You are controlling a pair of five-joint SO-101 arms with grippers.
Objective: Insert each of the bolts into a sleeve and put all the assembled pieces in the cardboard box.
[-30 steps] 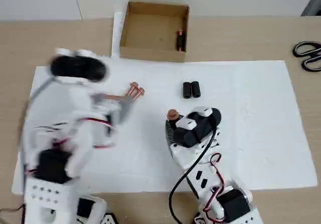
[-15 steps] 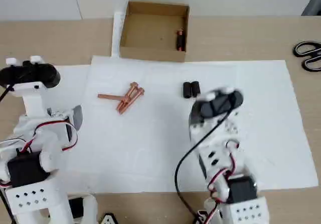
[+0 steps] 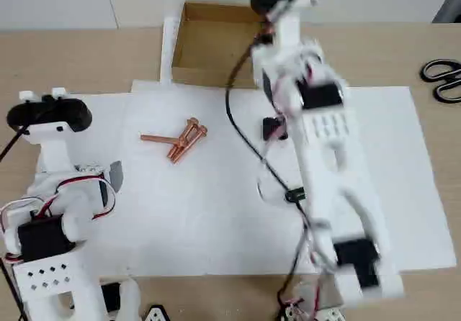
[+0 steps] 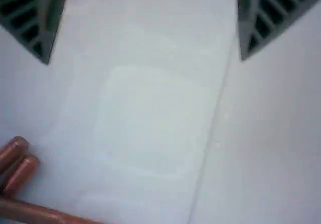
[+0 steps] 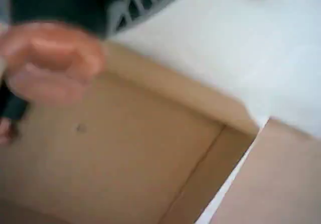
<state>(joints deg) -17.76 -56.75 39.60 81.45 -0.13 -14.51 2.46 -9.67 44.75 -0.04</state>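
My right gripper (image 3: 266,34) hangs over the right side of the cardboard box (image 3: 209,44). In the right wrist view it (image 5: 93,20) is shut on an assembled piece (image 5: 50,58), a copper bolt head poking out of a black sleeve, above the box's floor (image 5: 125,153). Three loose copper bolts (image 3: 180,139) lie in a small pile on the white sheet. A black sleeve (image 3: 271,128) peeks out beside the right arm. My left gripper (image 3: 115,175) stands open near the sheet's left side, and its wrist view (image 4: 145,53) shows the bolts (image 4: 15,158) just ahead.
The white sheet (image 3: 216,220) covers most of the wooden table. Scissors (image 3: 441,78) lie at the far right edge. The stretched right arm crosses the sheet from the front edge to the box.
The right arm swung from the middle of the sheet up to the box, carrying the assembled piece. The left arm pulled back from the bolts to the left side.
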